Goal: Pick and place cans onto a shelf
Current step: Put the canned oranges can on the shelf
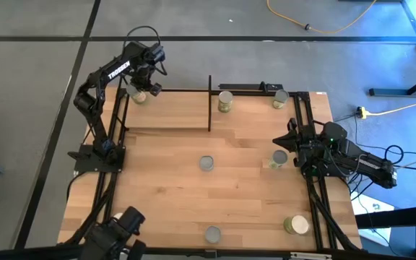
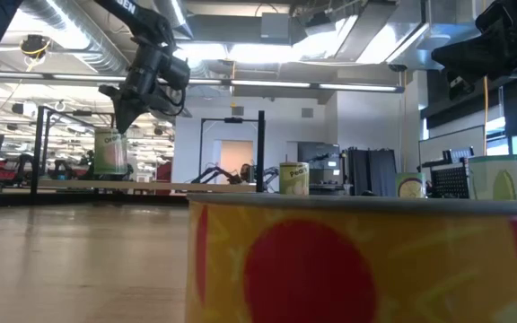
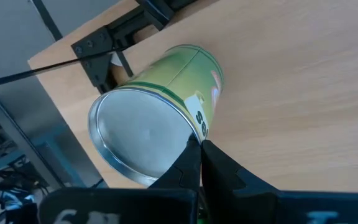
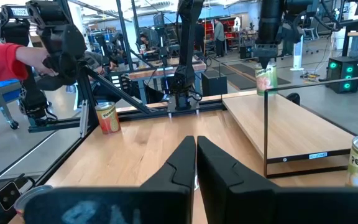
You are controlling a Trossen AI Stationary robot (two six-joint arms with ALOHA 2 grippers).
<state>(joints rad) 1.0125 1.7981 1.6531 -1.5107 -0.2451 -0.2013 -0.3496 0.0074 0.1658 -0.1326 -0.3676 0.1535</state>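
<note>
The shelf (image 1: 166, 112) is a light board in a black post frame at the table's far left. At its far left corner a can (image 1: 139, 94) with a green label and silvery top (image 3: 138, 134) is under my left gripper (image 3: 199, 148), which points down and is shut on it. The low view shows this can (image 2: 109, 151) upright, its base at or just above the board; I cannot tell which. My right gripper (image 4: 196, 144) waits shut and level at the table's right edge (image 1: 292, 137), touching nothing. My left gripper pinches the can's top rim (image 3: 190, 138) between its two fingers, at one spot on the edge of the lid. The fingers come from above, pointing steeply down. The can hangs upright below them over the shelf's far left corner.
Two cans (image 1: 225, 101) (image 1: 280, 98) stand along the far edge, right of the shelf's tall black post (image 1: 209, 101). Other cans sit mid-table (image 1: 206, 163), by my right gripper (image 1: 280, 157) and near the front edge (image 1: 212, 233) (image 1: 297, 224). A person's red sleeve (image 4: 5, 56) shows beyond the table.
</note>
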